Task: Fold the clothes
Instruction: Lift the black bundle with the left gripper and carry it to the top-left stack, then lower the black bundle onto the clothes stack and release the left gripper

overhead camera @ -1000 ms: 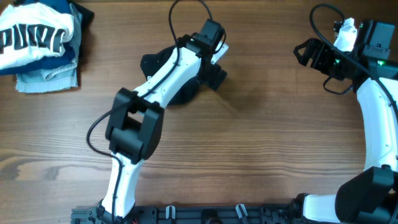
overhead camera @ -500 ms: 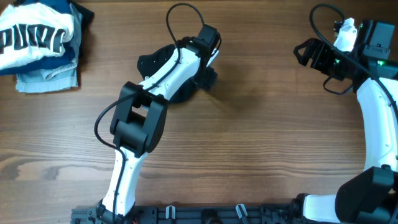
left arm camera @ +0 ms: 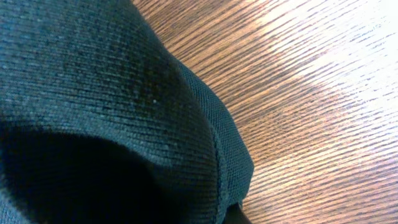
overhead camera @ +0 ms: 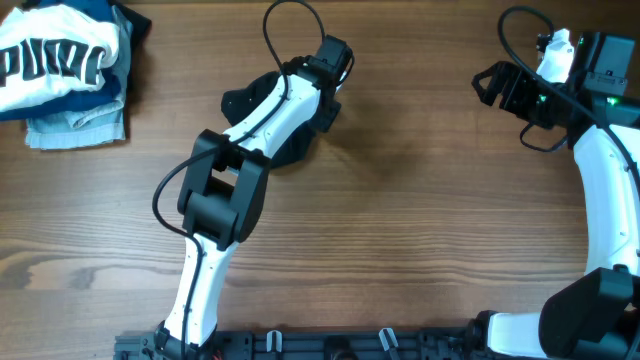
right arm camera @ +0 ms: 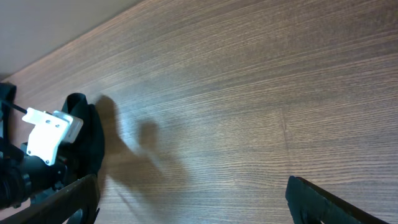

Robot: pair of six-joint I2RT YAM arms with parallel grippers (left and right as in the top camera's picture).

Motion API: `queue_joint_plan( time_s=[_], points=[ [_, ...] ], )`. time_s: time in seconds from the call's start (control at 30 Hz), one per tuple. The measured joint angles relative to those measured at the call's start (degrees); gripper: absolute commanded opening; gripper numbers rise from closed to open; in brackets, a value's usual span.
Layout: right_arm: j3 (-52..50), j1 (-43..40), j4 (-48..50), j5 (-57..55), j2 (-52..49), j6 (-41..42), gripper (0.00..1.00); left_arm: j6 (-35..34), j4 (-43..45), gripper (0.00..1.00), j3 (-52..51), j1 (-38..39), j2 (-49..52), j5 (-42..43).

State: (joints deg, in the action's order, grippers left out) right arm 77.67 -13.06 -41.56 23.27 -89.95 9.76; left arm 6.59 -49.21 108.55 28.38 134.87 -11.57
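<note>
the left hand (overhead camera: 323, 103) is buried in the dark garment (left arm camera: 93, 93) past mid-table, fingers hidden, so i cannot tell its grip; a shallow pinch could let the knit slip or drag it bunched. the right hand (overhead camera: 496, 85) hangs wide, empty, well apart. brown wood-grain table (overhead camera: 420, 230); folded stack (overhead camera: 60, 70) at the far left corner.

A left arm (overhead camera: 268, 112) stretches across the wooden table (overhead camera: 420, 230), with the left gripper (overhead camera: 323, 110) at the edge of a dark garment (overhead camera: 242, 100). A pile of folded clothes (overhead camera: 65, 70) sits well apart to the left. The right gripper (overhead camera: 492, 83) is near the opposite side.
</note>
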Motion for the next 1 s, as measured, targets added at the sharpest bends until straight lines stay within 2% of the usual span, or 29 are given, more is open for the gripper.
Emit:
queue_joint_plan(
  time_s=[0.27,0.4,0.6,0.77,1.0],
  points=[
    [0.0,0.0,0.09,-0.42,0.0,-0.42,0.97,-5.97,-4.35,0.04,0.7,-6.73,-5.38,3.06],
    [0.0,0.0,0.17,-0.44,0.0,-0.42,0.97,-7.58,-3.48,0.04,1.03,-12.68,-16.0,2.84],
    [0.0,0.0,0.35,-0.44,0.0,-0.44,0.97,-8.24,-0.72,0.04,2.89,-16.83,-27.74,2.56],
    [0.0,0.0,0.35,-0.44,0.0,-0.59,0.97,-8.31,0.42,0.04,2.99,-21.24,-30.1,-1.01],
    [0.0,0.0,0.31,-0.44,0.0,-0.61,0.96,-8.41,7.39,0.04,2.95,-32.61,-30.1,-8.81]
  ],
)
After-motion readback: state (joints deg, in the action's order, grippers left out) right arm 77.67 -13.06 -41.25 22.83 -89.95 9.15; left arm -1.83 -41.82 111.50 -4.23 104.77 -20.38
